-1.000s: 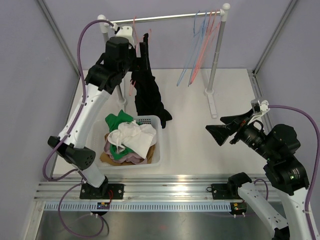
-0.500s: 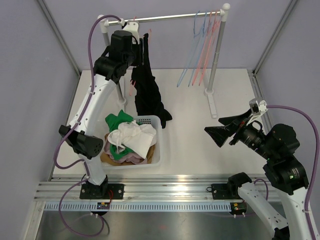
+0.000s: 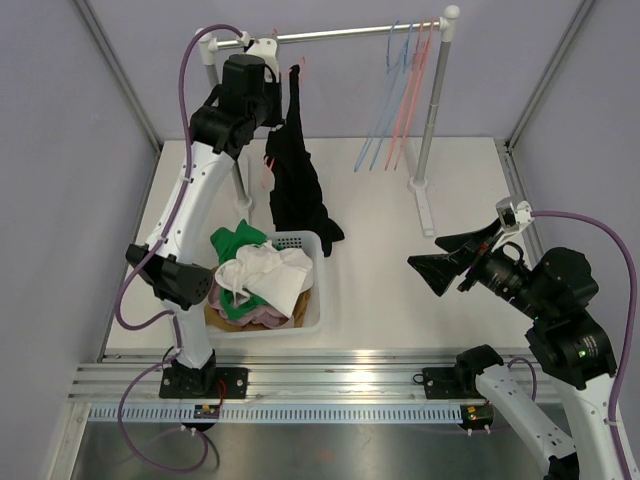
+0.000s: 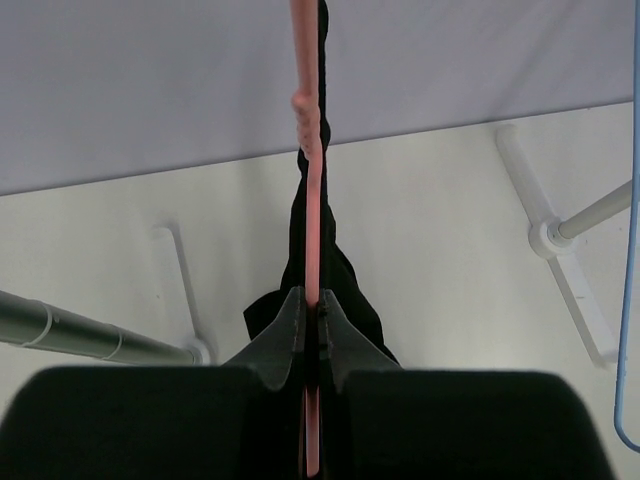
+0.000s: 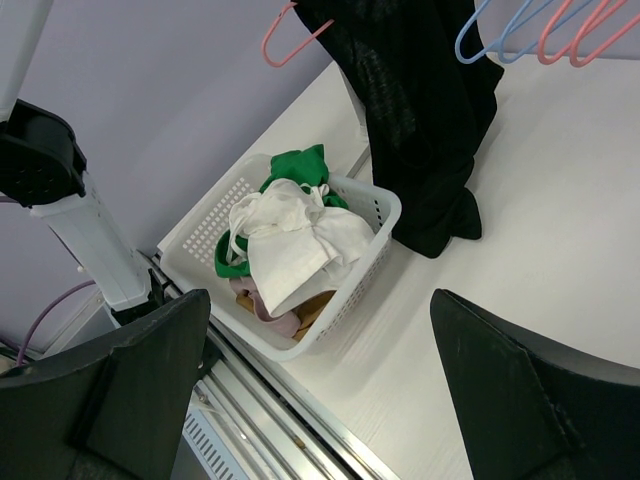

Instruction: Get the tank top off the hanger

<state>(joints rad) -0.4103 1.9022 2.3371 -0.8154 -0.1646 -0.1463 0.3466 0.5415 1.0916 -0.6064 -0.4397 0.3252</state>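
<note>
Black and probably limp, the tank top (image 3: 295,185) hangs from the pink hanger (image 4: 310,220) on the rail (image 3: 340,35). The left gripper (image 4: 310,330) clamps the hanger; the right gripper (image 3: 426,250) gapes empty. Best taken at a strap.

Lab, panelled enclosure (image 3: 60,150), aluminium rail (image 3: 330,385)

free: table (image 3: 385,275) right of basket (image 3: 319,285) | blocked: tank top (image 3: 295,185), rack post (image 3: 436,100), empty hangers (image 3: 400,100)
</note>
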